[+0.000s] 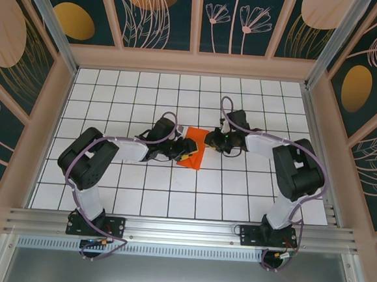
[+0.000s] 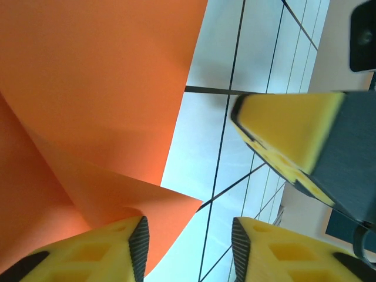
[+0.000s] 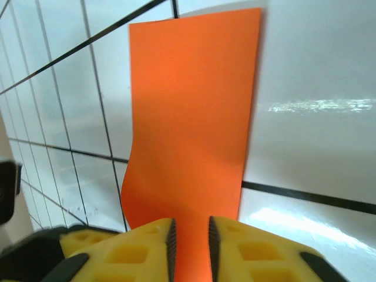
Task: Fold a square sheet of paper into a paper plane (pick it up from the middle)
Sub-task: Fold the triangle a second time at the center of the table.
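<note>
The square sheet of paper (image 1: 195,158) lies partly folded in the middle of the tiled floor, bright orange, between both grippers. In the left wrist view the paper (image 2: 100,76) shows a diagonal crease and a pointed flap raised beside my left finger. My left gripper (image 2: 188,229) (image 1: 184,148) is open, with bare tile in its gap. In the right wrist view the paper (image 3: 194,100) is a long strip that bows up into the narrow gap of my right gripper (image 3: 191,226) (image 1: 209,141), which is partly open. No dart shape shows.
White grid tiles (image 1: 171,198) surround the paper on all sides. A finger of the right gripper (image 2: 288,132) hangs close in front of the left wrist camera. Patterned walls with wooden frames (image 1: 194,63) enclose the floor.
</note>
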### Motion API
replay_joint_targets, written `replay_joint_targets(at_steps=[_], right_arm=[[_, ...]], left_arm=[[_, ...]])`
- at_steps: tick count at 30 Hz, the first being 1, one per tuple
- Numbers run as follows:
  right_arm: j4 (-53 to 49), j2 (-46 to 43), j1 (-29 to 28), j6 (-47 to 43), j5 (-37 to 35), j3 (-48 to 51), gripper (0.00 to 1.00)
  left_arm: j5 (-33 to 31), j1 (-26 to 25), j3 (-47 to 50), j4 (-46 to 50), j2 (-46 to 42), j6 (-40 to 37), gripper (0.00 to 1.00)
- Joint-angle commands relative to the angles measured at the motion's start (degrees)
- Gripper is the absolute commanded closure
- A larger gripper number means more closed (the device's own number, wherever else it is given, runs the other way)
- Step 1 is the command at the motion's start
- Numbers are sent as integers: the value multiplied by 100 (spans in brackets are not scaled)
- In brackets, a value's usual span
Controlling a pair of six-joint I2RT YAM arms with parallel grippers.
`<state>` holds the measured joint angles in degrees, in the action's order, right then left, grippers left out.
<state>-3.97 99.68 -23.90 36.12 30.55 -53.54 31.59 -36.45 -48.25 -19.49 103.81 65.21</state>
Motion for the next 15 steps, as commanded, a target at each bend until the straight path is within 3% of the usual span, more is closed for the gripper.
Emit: replay_joint_targets(at_steps=[1,5,15], right_arm=[[27,-218,4,-356,578,234,67],[168,-256,-35,-498,1142,345,63],[25,110,-319,-709,1126,31,65]], left_arm=[[-181,-46,-115,58,59,-31,60],[-375,-46,-114,278,-10,-129,66],[-369,-45,-115,243,82,-68,81]])
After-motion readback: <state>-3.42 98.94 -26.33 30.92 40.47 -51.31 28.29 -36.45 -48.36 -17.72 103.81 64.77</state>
